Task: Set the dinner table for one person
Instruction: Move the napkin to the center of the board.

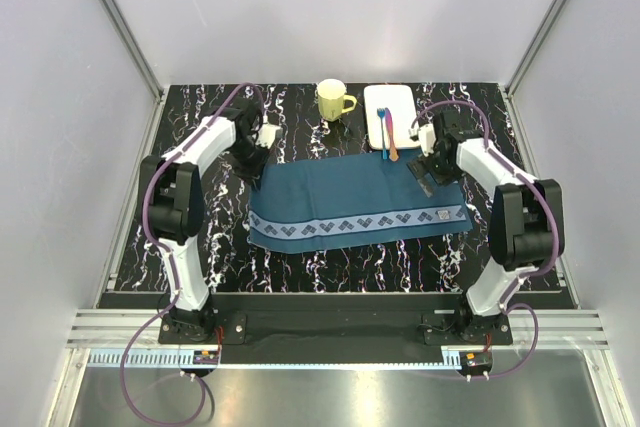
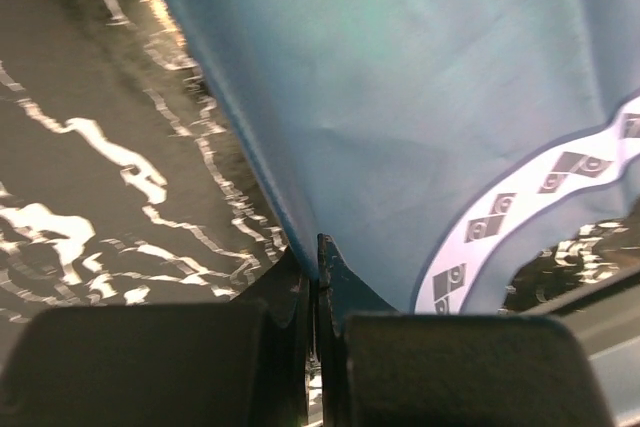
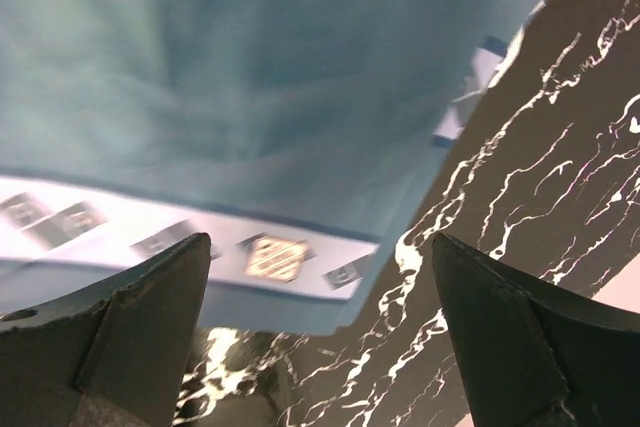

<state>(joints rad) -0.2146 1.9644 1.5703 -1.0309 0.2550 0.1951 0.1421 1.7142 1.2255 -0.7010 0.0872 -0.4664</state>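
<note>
The dinner table [image 1: 330, 257] is a black tabletop with white veins. A dark blue placemat [image 1: 355, 202] with a patterned pale border lies spread in its middle. My left gripper [image 1: 256, 169] is at the placemat's far left corner. In the left wrist view my left gripper [image 2: 318, 247] is shut, with the placemat [image 2: 420, 97] edge pinched between its jaws. My right gripper [image 1: 430, 173] hovers over the far right corner. In the right wrist view my right gripper [image 3: 320, 267] stands wide open above the placemat [image 3: 250, 77] corner, holding nothing.
A yellow mug [image 1: 333, 100] stands at the back, handle to the right. Next to it is a white rectangular plate [image 1: 392, 102] with a blue utensil [image 1: 382, 132] and an orange one [image 1: 392, 139] across its near edge. White walls enclose the table's sides and back.
</note>
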